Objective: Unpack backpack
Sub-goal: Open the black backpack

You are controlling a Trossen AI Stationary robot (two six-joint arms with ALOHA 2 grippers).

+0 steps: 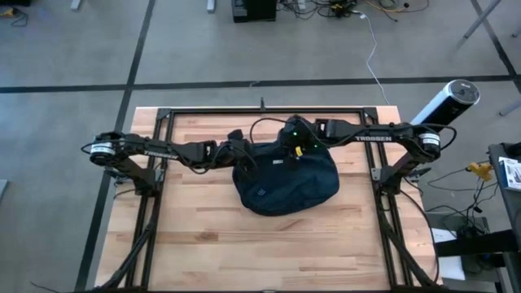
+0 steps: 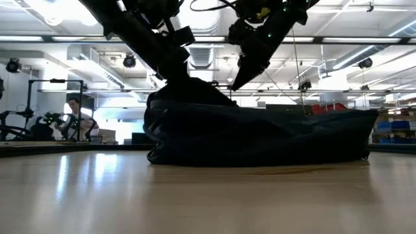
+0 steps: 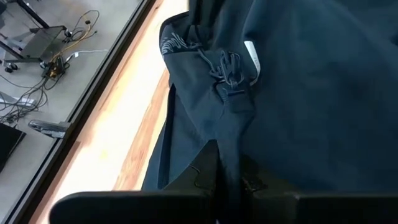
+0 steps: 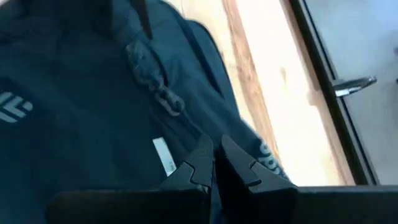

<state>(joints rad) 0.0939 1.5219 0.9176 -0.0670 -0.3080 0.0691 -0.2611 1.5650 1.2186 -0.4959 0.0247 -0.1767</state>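
The dark navy backpack lies on its side on the wooden table, near the far edge. It shows a small white logo and a short white strip. My left gripper is at the backpack's left end, shut on its fabric. My right gripper hangs over the backpack's far side, shut, with its tips just above the fabric beside the white strip. A zip pull lies further along, apart from the fingers. My left gripper pinches a raised fold of the backpack's fabric between its two fingers at the backpack's left end. The fingers slant down from the table's left. The fabric is drawn up into a ridge at the fingers, while the backpack's underside stays on the table. My right gripper is shut close over the backpack's fabric; I cannot tell whether it touches it.
Black frame rails run along the table's left, right and far sides. A white cylinder stands beyond the table's right far corner. Bare wood lies on the near side. A person sits in the room behind.
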